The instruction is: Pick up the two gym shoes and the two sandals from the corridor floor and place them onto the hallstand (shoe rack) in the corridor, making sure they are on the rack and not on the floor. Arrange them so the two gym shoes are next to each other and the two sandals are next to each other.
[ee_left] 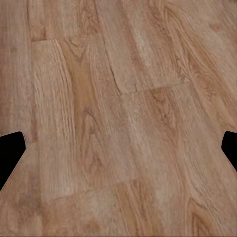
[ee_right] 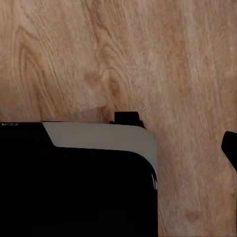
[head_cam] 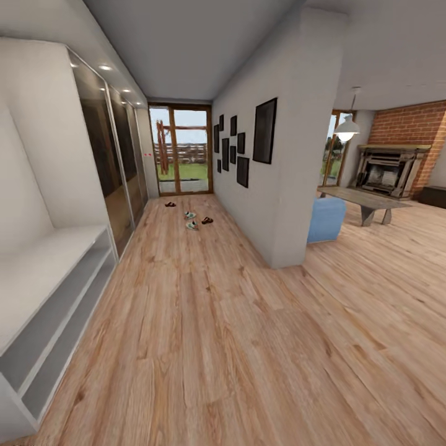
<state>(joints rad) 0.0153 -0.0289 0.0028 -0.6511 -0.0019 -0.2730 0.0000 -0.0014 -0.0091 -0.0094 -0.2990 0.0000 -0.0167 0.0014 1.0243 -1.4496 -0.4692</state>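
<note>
The left gripper hangs with its two dark fingertips set wide apart, nothing between them, only bare plank of the corridor floor beneath. In the right wrist view one dark fingertip of the right gripper shows at the edge while a black, grey-edged part of the robot's body covers the other side, so I cannot tell how wide it stands; it seems to hold nothing. From the head, both arms are down out of sight. The corridor floor runs ahead toward 12 o'clock to a glazed door. Far along it, near the door, the two gym shoes lie close together on the boards, one just beyond the other. One dark sandal lies just beside them toward 3 o'clock; the other sandal sits apart, toward 11 o'clock of the shoes. The hallstand stands close at 9 o'clock, its bench top and low shelves bare. Beyond it a dark-glass wardrobe lines the wall. At 1 o'clock a white wall with black frames divides off a room with a blue seat and brick fireplace.
</note>
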